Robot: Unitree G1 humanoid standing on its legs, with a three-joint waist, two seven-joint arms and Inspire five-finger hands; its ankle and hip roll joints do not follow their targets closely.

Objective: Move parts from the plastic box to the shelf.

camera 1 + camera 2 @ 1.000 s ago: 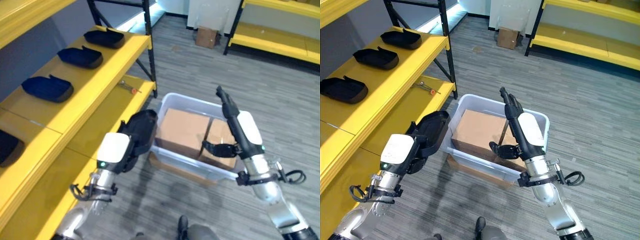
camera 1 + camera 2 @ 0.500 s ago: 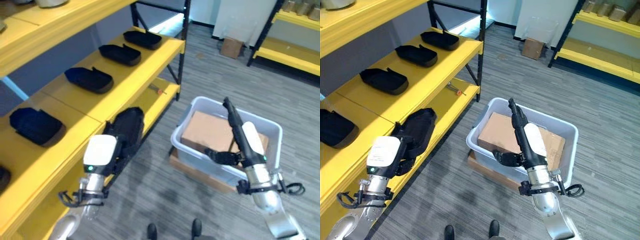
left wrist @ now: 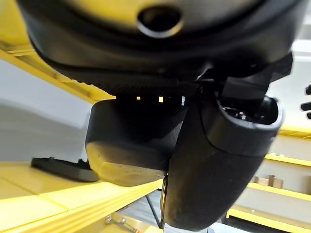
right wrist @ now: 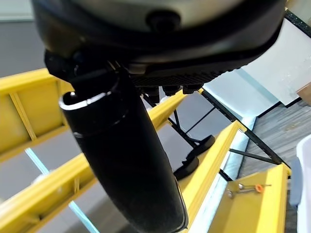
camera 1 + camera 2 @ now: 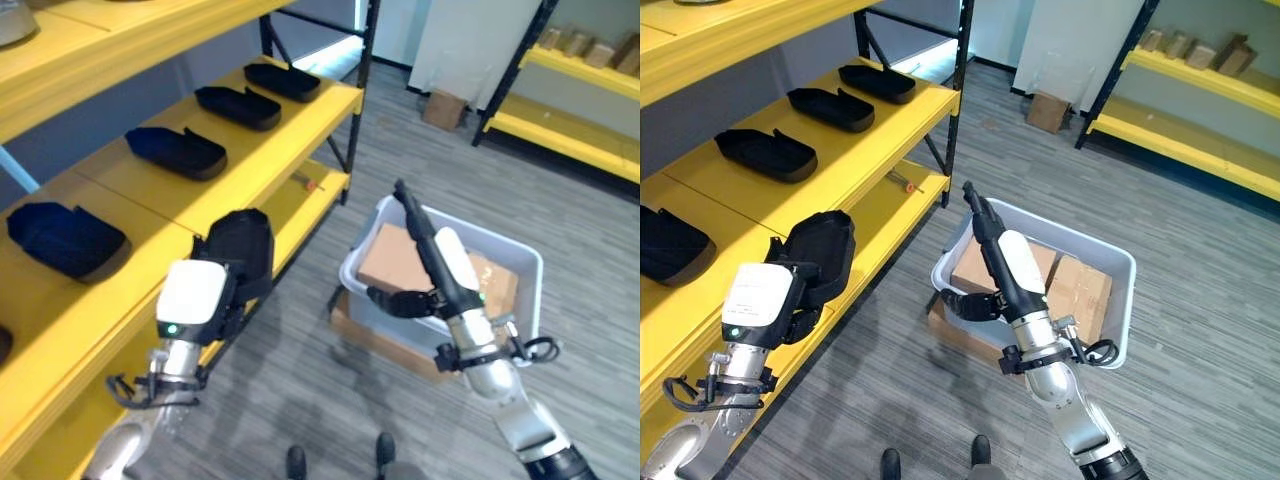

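The robot's left hand (image 5: 236, 262) is raised beside the yellow shelf (image 5: 290, 130), fingers curled round a black moulded part (image 5: 243, 238) that it holds up just off the shelf's front edge, near the middle tier. On that tier five more black parts lie in a row: one nearest the robot (image 5: 62, 237), the next along (image 5: 176, 153), a third (image 5: 238, 105), a fourth and the farthest (image 5: 283, 80) by the dark upright post (image 5: 362, 70). On the lower tier a small tool with an orange tip (image 5: 305, 182) lies near the corner. The right hand (image 5: 412, 220) is lifted over the white plastic box (image 5: 440, 220) on the grey floor (image 5: 560, 210), its fingers straight and pointing up and away, thumb (image 5: 392, 300) spread out to the side, gripping nothing. Inside the box are two brown cardboard boxes (image 5: 392, 262) packed side by side, and a flat piece of cardboard (image 5: 370, 338) sticks out from under the box. A second yellow shelf (image 5: 570, 130) stands across the aisle, with a small cardboard carton (image 5: 444, 108) on the floor near it.
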